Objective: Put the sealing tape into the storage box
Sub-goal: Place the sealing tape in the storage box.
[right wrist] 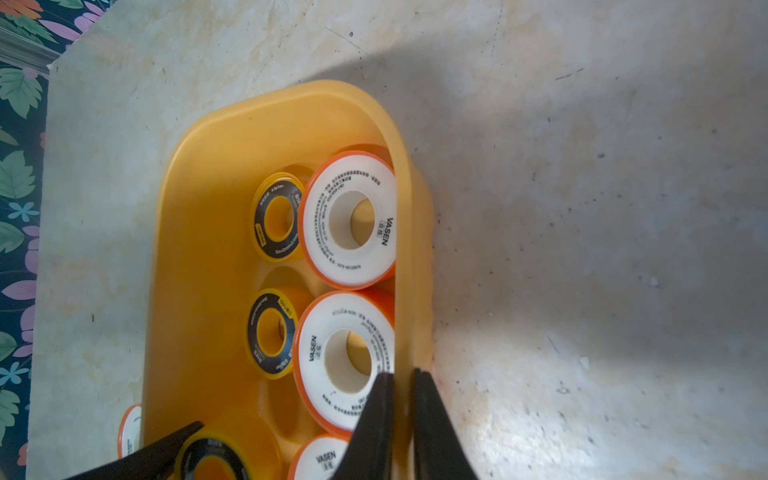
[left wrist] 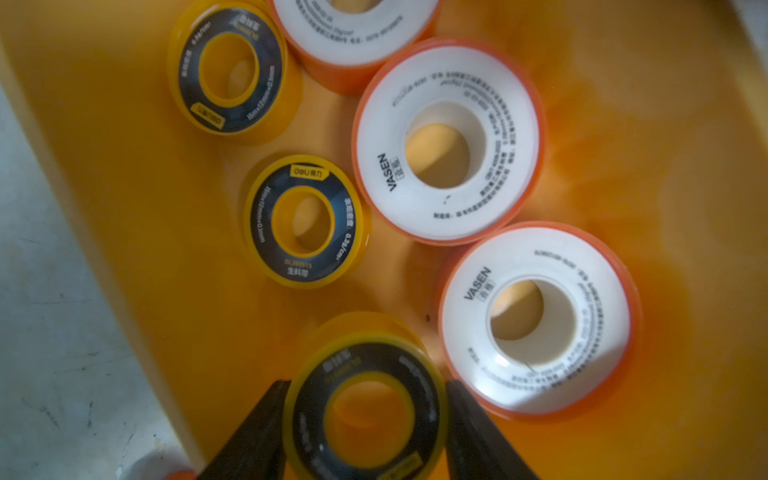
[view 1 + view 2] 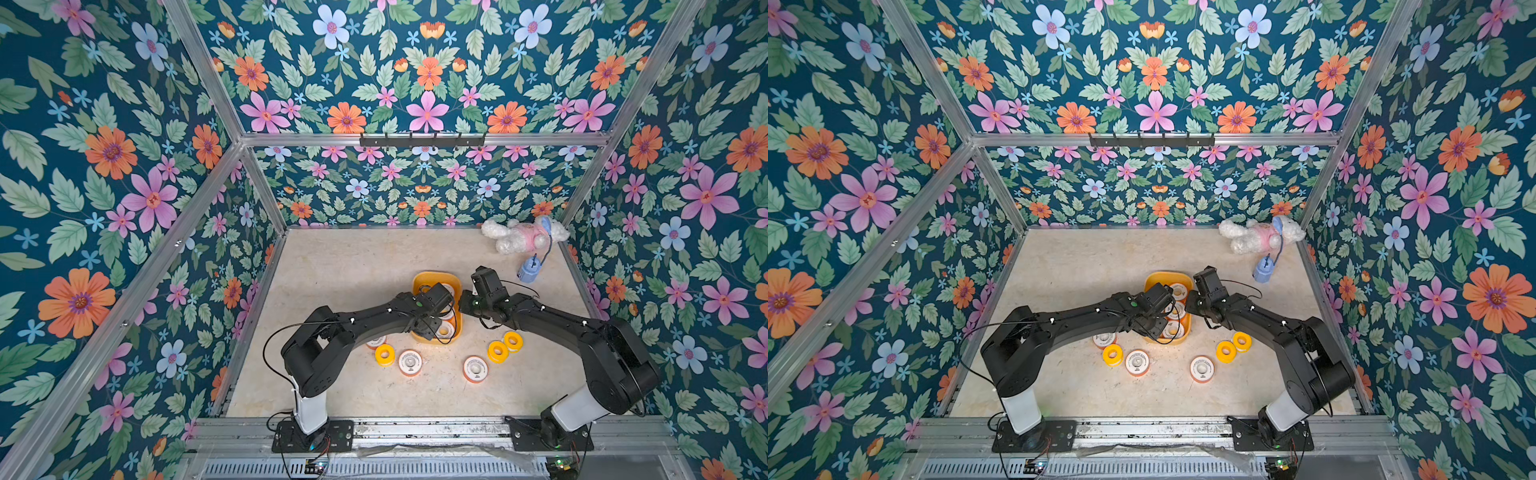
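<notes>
pale table (image 1: 582, 208) below, my left pincer (image 2: 365, 382) is clamped on a flat black-faced spool (image 2: 309, 415) right over the storage box (image 2: 623, 124), whose wall my right pincer (image 1: 402, 374) pinches.

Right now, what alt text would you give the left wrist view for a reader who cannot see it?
The left pincer holds a black-faced yellow tape spool over the yellow storage box. Inside lie two more black-faced spools and three white-faced orange-rimmed spools.
</notes>
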You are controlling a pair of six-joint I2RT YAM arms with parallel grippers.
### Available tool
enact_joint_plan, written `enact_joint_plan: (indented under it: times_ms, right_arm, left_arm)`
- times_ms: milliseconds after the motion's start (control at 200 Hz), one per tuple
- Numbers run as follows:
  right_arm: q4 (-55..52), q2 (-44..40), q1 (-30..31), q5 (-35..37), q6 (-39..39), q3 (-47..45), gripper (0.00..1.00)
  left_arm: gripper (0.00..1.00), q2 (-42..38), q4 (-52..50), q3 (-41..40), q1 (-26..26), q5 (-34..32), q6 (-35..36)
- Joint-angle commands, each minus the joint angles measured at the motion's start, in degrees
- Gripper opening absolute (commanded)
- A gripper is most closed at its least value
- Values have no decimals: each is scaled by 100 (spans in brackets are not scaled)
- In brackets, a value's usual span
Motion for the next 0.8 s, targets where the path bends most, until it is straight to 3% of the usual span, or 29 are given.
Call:
enact_joint_plan:
  times_ms: [0, 795]
  right_arm:
    - [-42, 0, 4, 85, -52, -16, 16]
    - [-63, -17, 6, 77, -90, -7, 17]
  left_arm:
    - [58, 19, -104, 24, -9, -157, 58]
    - [68, 82, -189, 62, -51, -480, 4]
